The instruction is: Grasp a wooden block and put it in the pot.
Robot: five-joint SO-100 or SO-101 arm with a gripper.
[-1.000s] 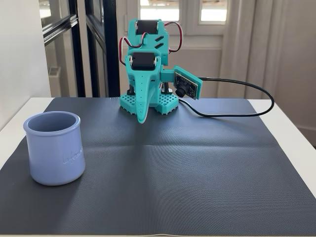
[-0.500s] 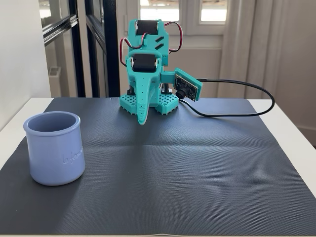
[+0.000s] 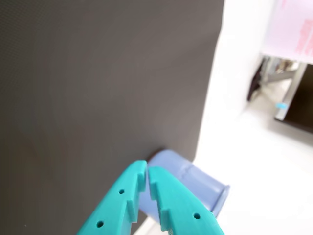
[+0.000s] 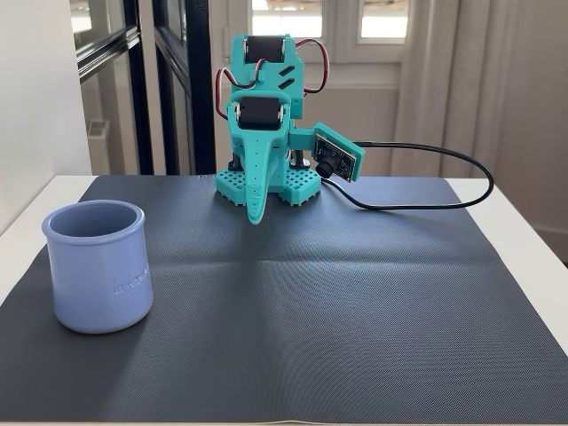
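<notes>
Periwinkle-blue, the pot (image 4: 97,265) stands near the mat's (image 4: 355,302) front-left corner in the fixed view; no wooden block shows anywhere. The teal tool (image 4: 255,216), pressed together and empty, hangs by the back edge, so it should first find the block.

Teal printed arm (image 4: 262,115) with black servos, red-and-black wires, a perforated base, and toothed, apparently screw-holed end effector (image 3: 147,171) fingers

The pot (image 4: 96,264) looks matt and smooth. The mat (image 4: 355,302) is dark with fine ribbed texture. The gripper (image 4: 256,216) is smooth teal plastic.
</notes>
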